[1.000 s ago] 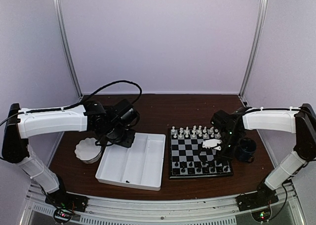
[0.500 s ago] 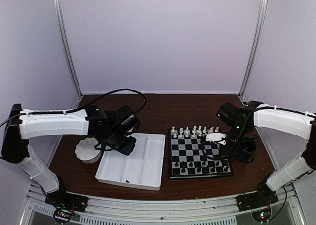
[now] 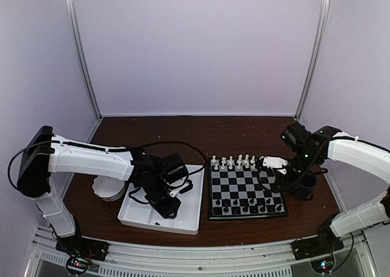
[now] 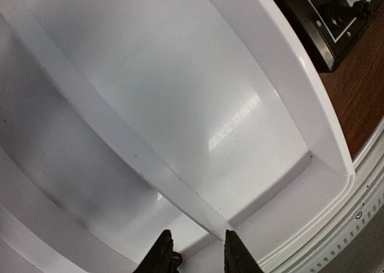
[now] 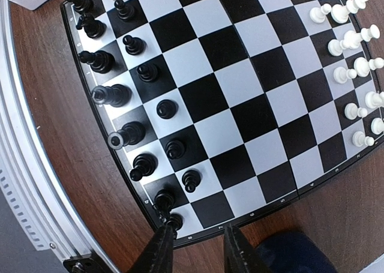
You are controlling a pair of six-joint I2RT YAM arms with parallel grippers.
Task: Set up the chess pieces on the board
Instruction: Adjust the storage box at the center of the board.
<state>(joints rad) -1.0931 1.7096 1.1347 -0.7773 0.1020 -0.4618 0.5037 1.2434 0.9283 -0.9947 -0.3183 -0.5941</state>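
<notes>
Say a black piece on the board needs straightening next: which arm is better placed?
The right arm. Its fingers hang open right over the board's corner, next to the black pieces. The left arm's fingers are down inside the white tray, beside the board.

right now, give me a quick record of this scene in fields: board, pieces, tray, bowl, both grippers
board: small square black-and-pale checked chessboard, right of the tray
black pieces: tiny black chessmen along the near two rows
white pieces: tiny white chessmen along the far rows
tray: white rectangular divided tray, one black piece visible in it, at the near end
bowl: white scalloped bowl, left of the tray, partly hidden
left gripper: open, over the tray, holding nothing
right gripper: open, over the board's right side, holding nothing
</notes>
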